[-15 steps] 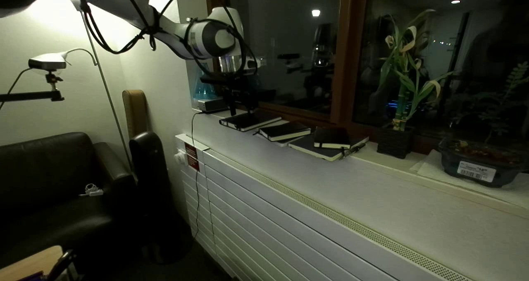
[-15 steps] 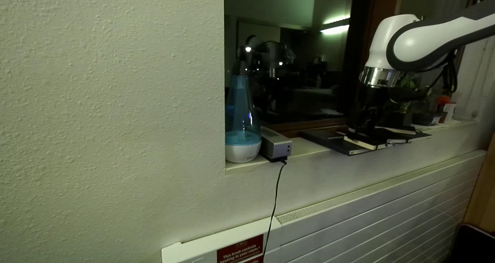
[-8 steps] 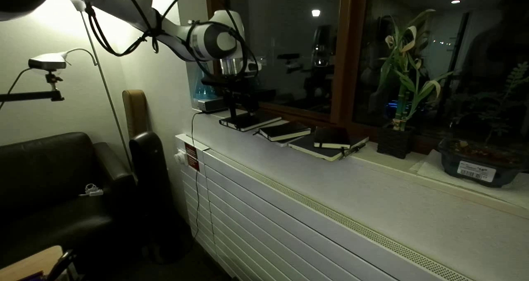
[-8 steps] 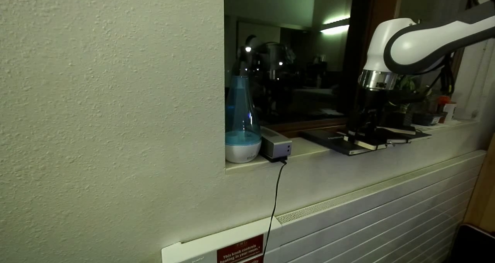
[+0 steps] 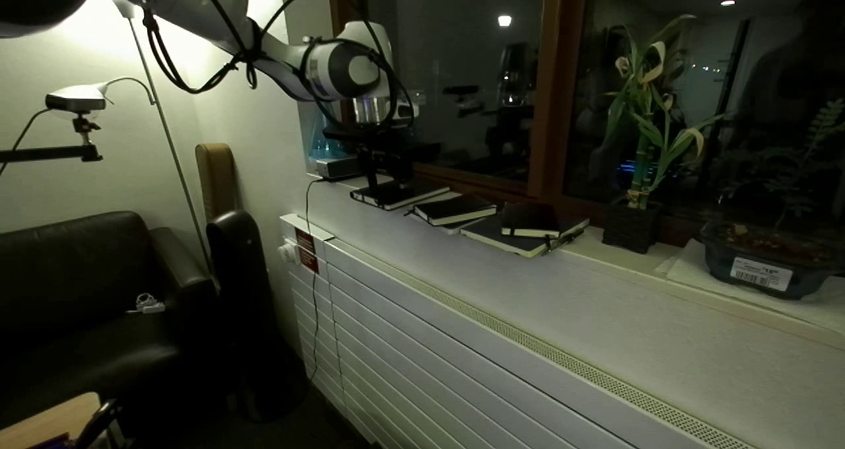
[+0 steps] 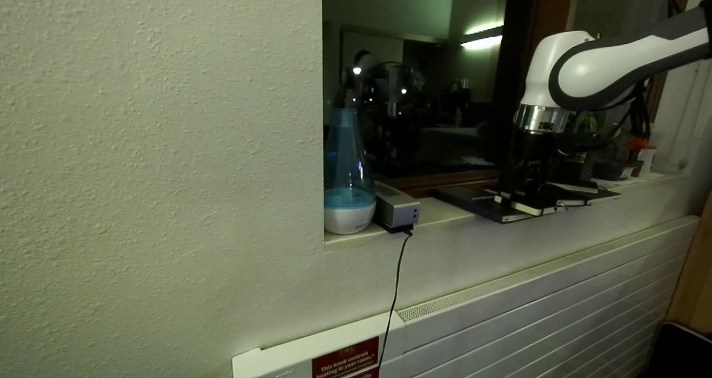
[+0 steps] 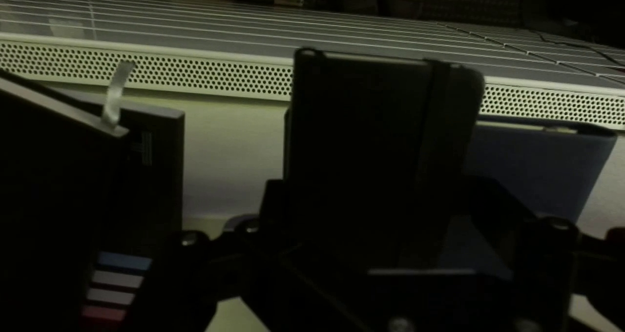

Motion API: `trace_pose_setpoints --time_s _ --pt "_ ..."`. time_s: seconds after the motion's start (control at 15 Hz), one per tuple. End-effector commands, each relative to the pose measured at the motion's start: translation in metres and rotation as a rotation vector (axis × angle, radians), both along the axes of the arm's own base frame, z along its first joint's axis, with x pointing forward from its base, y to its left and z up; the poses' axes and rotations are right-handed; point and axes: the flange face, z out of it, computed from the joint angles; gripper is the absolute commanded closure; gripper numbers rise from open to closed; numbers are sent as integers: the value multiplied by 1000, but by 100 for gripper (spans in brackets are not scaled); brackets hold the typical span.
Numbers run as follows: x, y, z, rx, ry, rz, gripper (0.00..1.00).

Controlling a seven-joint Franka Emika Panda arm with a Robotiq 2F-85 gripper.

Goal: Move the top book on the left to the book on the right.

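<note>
Windowsill (image 5: 594, 297) and dark window glass (image 5: 455, 59) are dimly lit, and a white radiator (image 5: 409, 330) is set underneath. Below the robot arm (image 6: 612, 72), the gripper (image 7: 377, 188) is pointed downward. Its jaws are spread, and a black notebook (image 7: 361, 117) is framed between them in the wrist view; whether its edges are touched cannot be told. That notebook, top of its pile, is laid on a blue-grey book (image 7: 532, 166), whose cover is left bare towards 3 o'clock. At 9 o'clock in the same view, apart from this pile, another notebook (image 7: 53, 190) is stacked on a lower book (image 7: 156, 195), and a pale ribbon (image 7: 116, 93) is let out at its page edge. Towards 12 o'clock, a perforated grille (image 7: 210, 75) is partly hidden behind the black notebook's end.

In an exterior view, a small notebook (image 5: 530, 218) is carried by a wider dark book (image 5: 485, 231), farther out between 3 and 4 o'clock from the gripper. Beyond these, at about 3 o'clock, a potted plant (image 5: 643, 152) is stood near the glass, followed by a dark planter (image 5: 719, 256). In an exterior view, a grey box (image 6: 401, 215) and a blue teardrop-shaped vessel (image 6: 349, 172) are placed side by side at 9 o'clock from the gripper. From the box, a cable (image 6: 397, 272) is run down towards 6 o'clock.
</note>
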Motion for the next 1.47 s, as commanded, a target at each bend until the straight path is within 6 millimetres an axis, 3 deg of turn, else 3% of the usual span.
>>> trace_pose_setpoints --time_s 0.0,0.2,0.73,1.4 --pt "3 5 0 6 16 18 33" --pt "5 7 1 9 13 22 51" --pt "1 10 12 16 9 31 51" --pt "-5 23 81 5 -75 46 51"
